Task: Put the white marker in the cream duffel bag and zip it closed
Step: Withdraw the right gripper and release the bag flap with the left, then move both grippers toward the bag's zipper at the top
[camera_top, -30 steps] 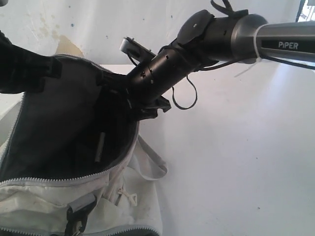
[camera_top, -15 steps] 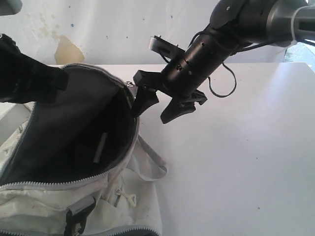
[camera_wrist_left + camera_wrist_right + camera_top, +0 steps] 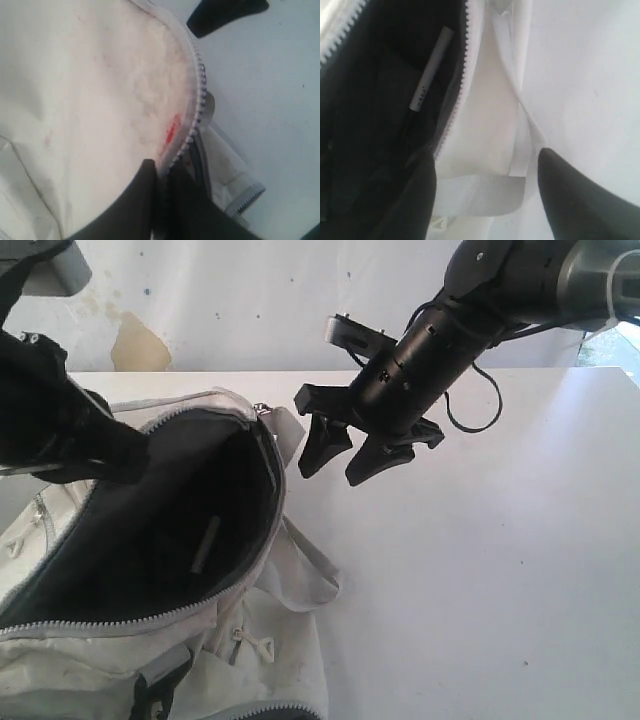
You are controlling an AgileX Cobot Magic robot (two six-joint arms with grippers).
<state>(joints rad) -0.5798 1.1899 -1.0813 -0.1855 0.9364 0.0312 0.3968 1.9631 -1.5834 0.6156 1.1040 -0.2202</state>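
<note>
White table (image 3: 480, 570) carries the cream duffel bag (image 3: 275, 670), white marker (image 3: 206, 544) inside.

The soft, smudged cream-white fabric duffel bag (image 3: 262, 650), by the worktop's left edge, runs off the exterior view's bottom and left, its black buckle (image 3: 152, 692) half cut away. The thin white marker (image 3: 431, 67) carries unreadably small print, and its capped end merges into the dark lining. The left gripper (image 3: 159, 175) shows only blurred fingers, cut by the picture's edge.

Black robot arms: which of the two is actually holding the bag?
The black left gripper: its jaws pinch the zipper rim of the soft cream duffel bag. The right gripper hangs beside the bag, jaws open, holding nothing.
</note>
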